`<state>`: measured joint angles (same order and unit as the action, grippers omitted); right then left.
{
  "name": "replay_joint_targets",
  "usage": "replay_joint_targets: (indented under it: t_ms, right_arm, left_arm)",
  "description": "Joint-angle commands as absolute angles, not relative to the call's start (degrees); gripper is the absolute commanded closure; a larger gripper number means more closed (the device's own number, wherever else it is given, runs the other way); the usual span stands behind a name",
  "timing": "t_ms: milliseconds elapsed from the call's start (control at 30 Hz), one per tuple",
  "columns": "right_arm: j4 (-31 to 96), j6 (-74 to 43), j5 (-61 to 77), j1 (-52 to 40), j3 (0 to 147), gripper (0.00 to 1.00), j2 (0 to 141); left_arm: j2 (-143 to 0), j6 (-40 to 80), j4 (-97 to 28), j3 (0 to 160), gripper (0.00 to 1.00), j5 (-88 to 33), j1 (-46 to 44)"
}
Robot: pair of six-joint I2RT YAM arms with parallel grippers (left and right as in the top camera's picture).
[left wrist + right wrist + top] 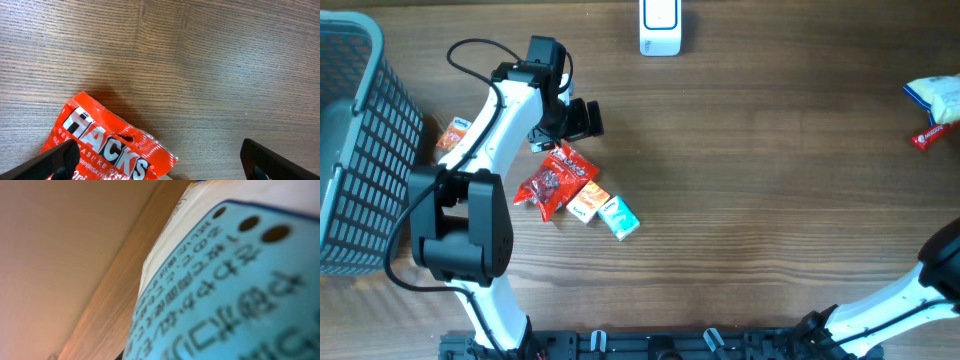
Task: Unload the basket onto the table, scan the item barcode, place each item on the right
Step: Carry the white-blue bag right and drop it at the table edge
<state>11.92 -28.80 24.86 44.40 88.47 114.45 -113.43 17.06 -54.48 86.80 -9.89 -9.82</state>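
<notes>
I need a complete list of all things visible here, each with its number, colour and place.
basket: one, grey, left edge
white device: one, white with blue, top middle
red bag: one, red, near the left gripper
orange pack: one, orange, right of the red bag
green pack: one, pale green, next to it
second orange pack: one, orange, beside the basket
white bag: one, white and blue, right edge
red pack: one, red, below the white bag
blue label: one, pale blue, close to the right wrist camera
table: one, brown wood
left arm: one, white and black, left side
left gripper: one, black, open
right arm: one, white and black, bottom right
</notes>
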Motion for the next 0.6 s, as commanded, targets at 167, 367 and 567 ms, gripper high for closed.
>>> replay_joint_targets:
  t_ms: [167,367,567]
  right_arm:
    - [7.7,-26.9,30.1,44.0,88.4,0.96,123.2]
    - [7.1,-25.2,30.1,43.9,88.4,0.38,126.6]
    - [7.5,-22.5,31.4,44.8,88.5,0.0,124.0]
  left_arm:
    - [-112.6,17.0,-54.5,86.9,0.0,-10.2,-9.7]
    - [-112.6,17.0,-54.5,86.9,0.0,-10.2,-9.7]
    - [-112.6,17.0,-54.5,86.9,0.0,-10.2,-9.7]
